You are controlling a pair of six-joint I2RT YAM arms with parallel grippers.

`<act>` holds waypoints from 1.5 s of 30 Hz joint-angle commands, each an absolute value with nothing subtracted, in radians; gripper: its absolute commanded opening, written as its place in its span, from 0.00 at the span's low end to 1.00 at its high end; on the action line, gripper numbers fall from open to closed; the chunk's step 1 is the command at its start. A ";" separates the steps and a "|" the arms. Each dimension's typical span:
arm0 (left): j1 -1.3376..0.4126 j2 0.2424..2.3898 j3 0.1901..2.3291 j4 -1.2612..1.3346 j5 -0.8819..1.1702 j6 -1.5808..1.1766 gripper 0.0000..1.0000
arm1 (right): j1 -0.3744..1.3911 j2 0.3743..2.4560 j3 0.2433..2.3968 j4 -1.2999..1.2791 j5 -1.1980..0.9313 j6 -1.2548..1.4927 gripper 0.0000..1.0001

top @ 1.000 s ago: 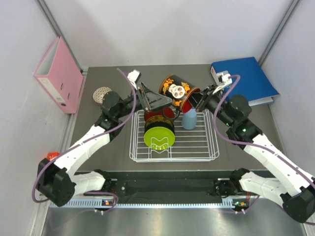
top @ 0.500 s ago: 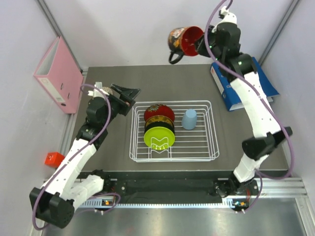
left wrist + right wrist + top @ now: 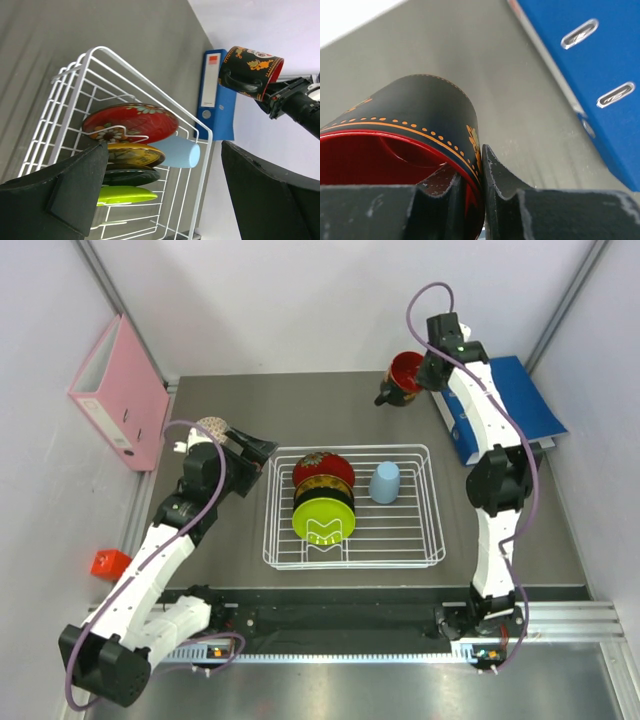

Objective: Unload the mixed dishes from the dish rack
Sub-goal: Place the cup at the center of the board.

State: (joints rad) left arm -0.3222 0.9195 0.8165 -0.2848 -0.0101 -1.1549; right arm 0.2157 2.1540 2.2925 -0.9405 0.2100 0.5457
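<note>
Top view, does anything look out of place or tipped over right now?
Only the dark mug: it is tipped on its side, pinched by the rim in the right hand, beyond the dish rack and near the blue binder. Inside the rack nothing looks spilled or broken.

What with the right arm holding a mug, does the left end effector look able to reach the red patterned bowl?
Probably yes: the left end effector stands open by the dish rack, and the red patterned bowl sits at that end with nothing over it.
</note>
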 commanded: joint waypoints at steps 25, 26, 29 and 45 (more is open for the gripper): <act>-0.318 0.982 0.752 -0.357 0.024 -1.235 0.98 | 0.137 2.384 2.350 -0.871 0.236 0.575 0.00; -0.318 0.986 0.753 -0.359 0.028 -1.235 0.98 | 0.137 2.387 2.349 -0.870 0.236 0.574 0.00; -0.318 0.997 0.753 -0.357 0.038 -1.232 0.98 | 0.137 2.387 2.345 -0.861 0.229 0.572 0.13; -0.319 0.939 0.726 -0.198 0.075 -1.097 0.97 | 0.184 2.113 2.225 -0.660 0.094 0.656 0.66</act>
